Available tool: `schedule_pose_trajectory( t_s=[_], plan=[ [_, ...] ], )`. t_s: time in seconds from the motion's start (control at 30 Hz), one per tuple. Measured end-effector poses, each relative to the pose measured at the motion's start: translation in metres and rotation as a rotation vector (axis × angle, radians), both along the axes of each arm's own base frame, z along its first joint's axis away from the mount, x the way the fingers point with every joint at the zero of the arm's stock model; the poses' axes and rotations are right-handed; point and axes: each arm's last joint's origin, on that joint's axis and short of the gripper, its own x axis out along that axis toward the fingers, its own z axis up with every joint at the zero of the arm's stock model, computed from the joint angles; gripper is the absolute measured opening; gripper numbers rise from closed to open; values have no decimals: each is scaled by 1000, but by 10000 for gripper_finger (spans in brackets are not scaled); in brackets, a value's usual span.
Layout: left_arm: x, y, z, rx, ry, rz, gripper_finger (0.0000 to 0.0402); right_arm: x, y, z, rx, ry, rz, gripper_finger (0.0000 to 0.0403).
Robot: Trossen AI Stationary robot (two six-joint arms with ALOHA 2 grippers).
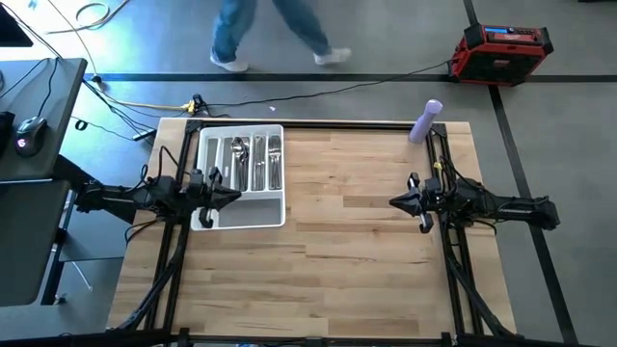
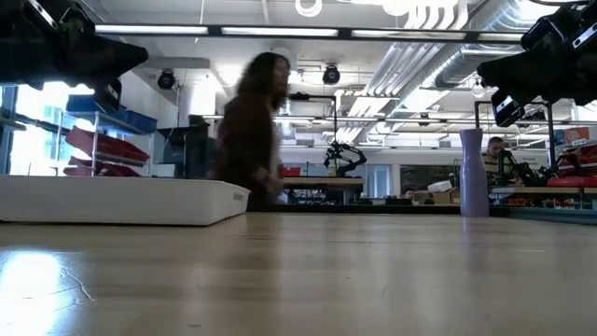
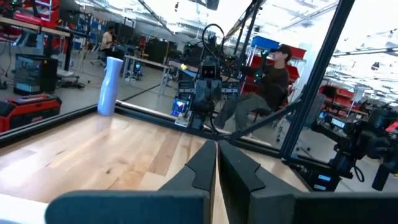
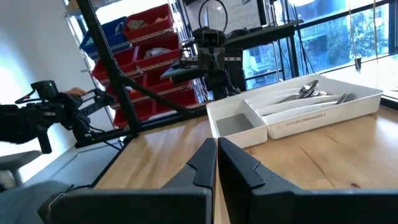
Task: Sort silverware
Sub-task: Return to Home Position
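Clock directions refer to the high view, with 12 o'clock at the table's (image 1: 328,251) far edge.

1. Tray. The white tray (image 1: 253,209) lay at 10 o'clock from the table centre, near the far-left corner. Its narrow compartments ran from 12 to 6 o'clock. One wide compartment crossed its 6 o'clock end.

2. Silverware. All visible silverware (image 1: 255,162) lay inside the narrow compartments of the tray. The right wrist view showed spoons and forks (image 4: 311,93) lying lengthwise in them.

3. Left gripper. The left gripper (image 1: 238,196) hung at 9 o'clock from the table centre, pointing toward 3 o'clock. It stood over the tray's wide compartment. In the low view the arm sat well above the tray wall (image 2: 121,201), not touching it. In its wrist view the fingers (image 3: 202,165) were pressed together, with nothing between them.

4. Right gripper. The right gripper (image 1: 392,202) hung at 3 o'clock from the table centre, pointing toward 9 o'clock, well apart from the tray. In its wrist view the fingers (image 4: 202,163) were likewise pressed together and held nothing.

5. Other items. A purple bottle (image 1: 425,120) stood upright at the far edge, between 1 and 2 o'clock. A red case (image 1: 501,53) sat on the floor beyond it. A person (image 1: 275,34) was on the floor past the 12 o'clock edge, blurred in the low view (image 2: 252,121).
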Motion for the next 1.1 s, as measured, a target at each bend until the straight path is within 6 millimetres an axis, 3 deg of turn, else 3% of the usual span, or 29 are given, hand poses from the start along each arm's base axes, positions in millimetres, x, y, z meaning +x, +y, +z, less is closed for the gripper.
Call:
schedule_pose_trajectory(
  t_s=[0.7, 0.93, 1.1],
  plan=[
    [0, 3, 0, 10, 2, 33, 0, 0, 0, 0, 2, 0, 0, 0],
    [1, 5, -8, 290, 118, 118, 0, 0, 0, 0, -1, 0, -1, 0],
    [1, 5, -9, 321, 132, 128, 0, 0, 0, 0, -1, 0, 0, 0]
  ],
)
